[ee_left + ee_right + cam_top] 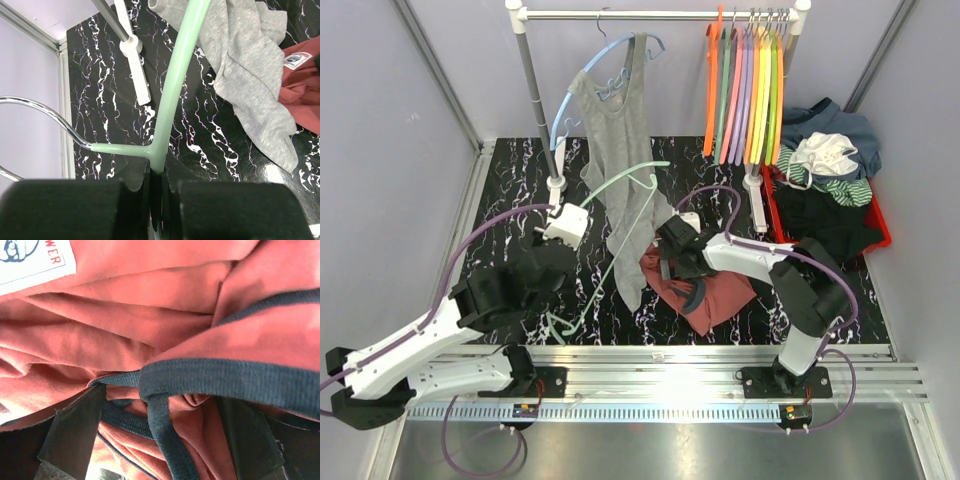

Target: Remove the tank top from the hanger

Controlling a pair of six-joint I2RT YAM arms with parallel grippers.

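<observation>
At neck of green hanger (175, 85): left pincer (156, 175) pinching it, holding it steady for stripping | against green hanger: grey top (620, 130), draped | right of green hanger: red tank top (725, 290) heaped on worktop (520, 190), seemingly off it | farther right: right pincer (160, 435) spread astride the cloth, pinching nothing

Left arm (420, 345): held up, reaching from the near-left base out towards the far centre of the scene, wrist raised.
Left gripper (156, 185): jaws closed hard on the mint-green hanger (175, 90), just beside its neck.
Right arm (745, 255): upright from the near-right base, elbow bent, forearm running left.
Right gripper (160, 432): angled down, jaws spread wide, both dark fingers (75, 432) well apart, facing each other.
</observation>
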